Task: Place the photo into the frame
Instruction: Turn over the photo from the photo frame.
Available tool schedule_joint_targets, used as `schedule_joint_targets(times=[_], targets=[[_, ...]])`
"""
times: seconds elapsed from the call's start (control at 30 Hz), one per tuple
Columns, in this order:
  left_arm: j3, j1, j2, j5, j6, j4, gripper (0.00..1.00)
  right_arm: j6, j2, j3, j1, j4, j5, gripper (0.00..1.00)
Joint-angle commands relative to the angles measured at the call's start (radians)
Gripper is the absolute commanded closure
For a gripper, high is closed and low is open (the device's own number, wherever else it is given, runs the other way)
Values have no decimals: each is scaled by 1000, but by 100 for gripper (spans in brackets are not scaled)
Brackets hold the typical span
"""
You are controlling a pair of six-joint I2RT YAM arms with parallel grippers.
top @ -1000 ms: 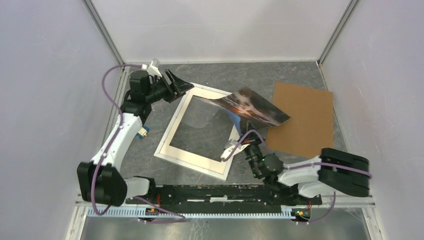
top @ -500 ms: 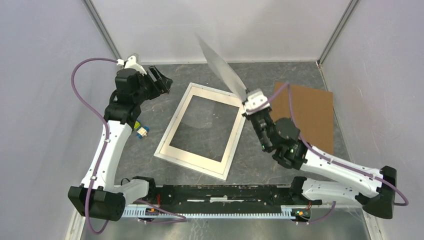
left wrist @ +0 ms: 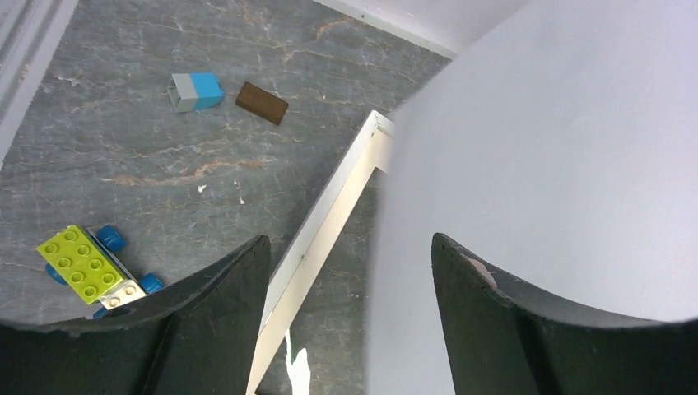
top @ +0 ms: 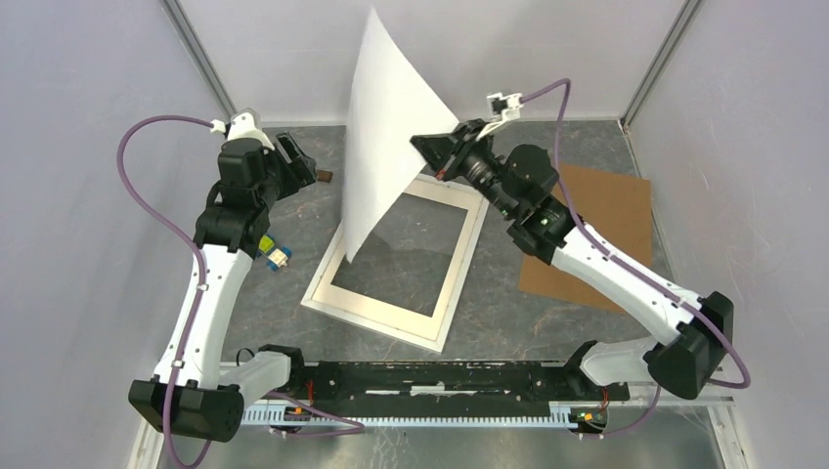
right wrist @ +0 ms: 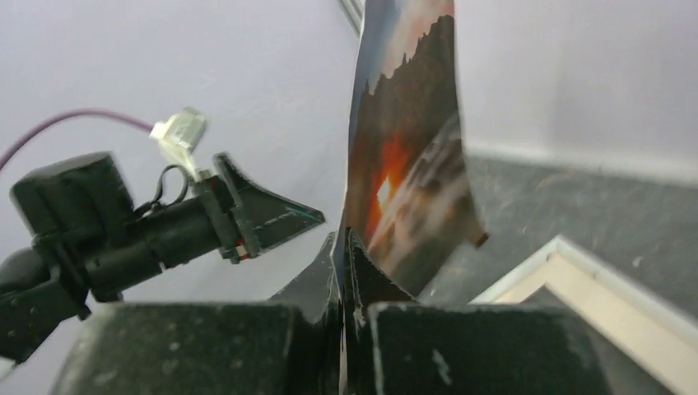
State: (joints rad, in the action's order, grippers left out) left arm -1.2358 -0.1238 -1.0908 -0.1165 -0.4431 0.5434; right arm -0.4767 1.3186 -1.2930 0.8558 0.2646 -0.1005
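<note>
A grey marbled tabletop [top: 484, 313] is enclosed by pale lilac-white walls [top: 88, 147], joined at the upper corners by metal posts [top: 200, 63]; everything is evenly, softly lit.

- My top view sits above and behind the 2 arm bases [top: 264, 366], looking down from far enough to hold the table [top: 596, 142], the frame [top: 376, 322] and the raised photo [top: 386, 137]
- My left wrist view sits close, facing down between its fingers [left wrist: 206, 321] onto the frame's corner and the photo's white back, the latter shared with the top view
- My right wrist view looks level along its fingers, hard against the photo's printed face, the left gripper [right wrist: 309, 216] beyond
</note>
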Motion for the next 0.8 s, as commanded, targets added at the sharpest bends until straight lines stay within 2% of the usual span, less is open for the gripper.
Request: schedule_joint_targets(times=[0.0,0.1,0.23,0.5,0.63,0.77], targets=[[-38,6,20,-28,54,-10,23,-563,29,153,-215,137,359,100],[-32,5,20,-3,52,-19,23,-726,54,298,-328,202,495,100],[-21,6,17,29,47,-35,23,-809,165,399,-411,250,673,100],[-4,5,14,57,47,-57,23,-642,397,353,-463,146,837,100],[-2,6,9,77,41,-63,23,-493,495,266,-490,12,896,100],[-1,6,5,97,35,-67,23,-414,553,223,-520,-57,898,100]])
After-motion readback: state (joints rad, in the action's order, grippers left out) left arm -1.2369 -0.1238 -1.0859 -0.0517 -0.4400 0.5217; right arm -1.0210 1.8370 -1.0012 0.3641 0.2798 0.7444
